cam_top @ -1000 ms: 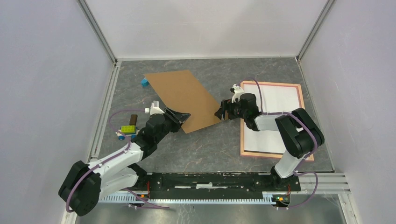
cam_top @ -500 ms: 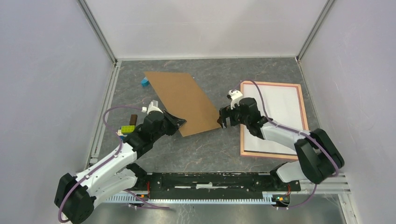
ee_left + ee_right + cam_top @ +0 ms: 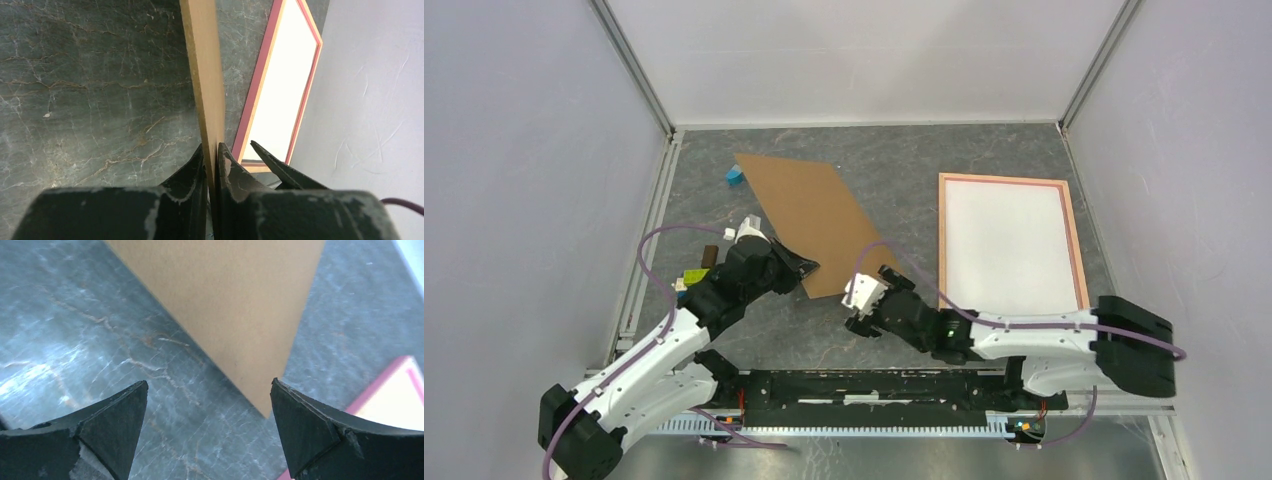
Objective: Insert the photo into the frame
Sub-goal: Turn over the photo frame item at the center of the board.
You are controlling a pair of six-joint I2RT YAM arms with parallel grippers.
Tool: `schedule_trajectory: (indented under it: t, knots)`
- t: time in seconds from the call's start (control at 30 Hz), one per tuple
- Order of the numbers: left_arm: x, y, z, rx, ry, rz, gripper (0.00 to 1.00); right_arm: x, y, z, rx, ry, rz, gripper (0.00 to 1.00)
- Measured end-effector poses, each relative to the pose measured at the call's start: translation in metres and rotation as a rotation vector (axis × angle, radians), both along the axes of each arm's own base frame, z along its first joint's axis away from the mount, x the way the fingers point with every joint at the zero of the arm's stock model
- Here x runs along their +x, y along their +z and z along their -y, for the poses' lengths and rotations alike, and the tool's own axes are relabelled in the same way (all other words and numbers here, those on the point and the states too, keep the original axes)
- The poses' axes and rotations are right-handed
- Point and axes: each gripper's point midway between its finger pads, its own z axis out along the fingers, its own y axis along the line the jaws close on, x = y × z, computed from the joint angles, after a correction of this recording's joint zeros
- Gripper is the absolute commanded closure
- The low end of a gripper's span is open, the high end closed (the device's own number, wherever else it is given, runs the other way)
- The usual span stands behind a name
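Left tool (image 3: 210,150) is clamped tight on the near edge of the brown backing board (image 3: 809,215). Right tool (image 3: 209,382) gapes wide and empty, low over the surface (image 3: 904,165), with the board's near corner just ahead of it. Off to its right, the photo (image 3: 1009,245) lies white side up inside the frame (image 3: 942,240), apart from the board. A small blue block (image 3: 735,176) touches the board's far corner, and green-yellow bricks (image 3: 696,275) lie beside the left arm.

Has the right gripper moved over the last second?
Yes. In the top view the right gripper has left the brown board's right corner, moving down-left; it now sits open just below the brown board.
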Motion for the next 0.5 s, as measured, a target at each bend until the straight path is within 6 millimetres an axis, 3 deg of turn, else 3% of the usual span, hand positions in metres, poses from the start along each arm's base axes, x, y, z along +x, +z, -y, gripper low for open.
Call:
schedule_trajectory:
  t: [0.17,0.23,0.5]
  knots:
    - [-0.004,0.004,0.0,0.008,-0.017,-0.013,0.89,0.013,0.011,-0.017,-0.131,-0.133,0.191,0.08]
    - [-0.005,0.007,0.0,0.011,-0.026,-0.012,0.86,0.02,0.022,-0.024,-0.14,-0.185,0.253,0.15]
    - [-0.011,0.016,-0.005,0.066,-0.069,0.013,0.59,0.021,0.041,-0.037,-0.042,-0.233,0.293,0.36]
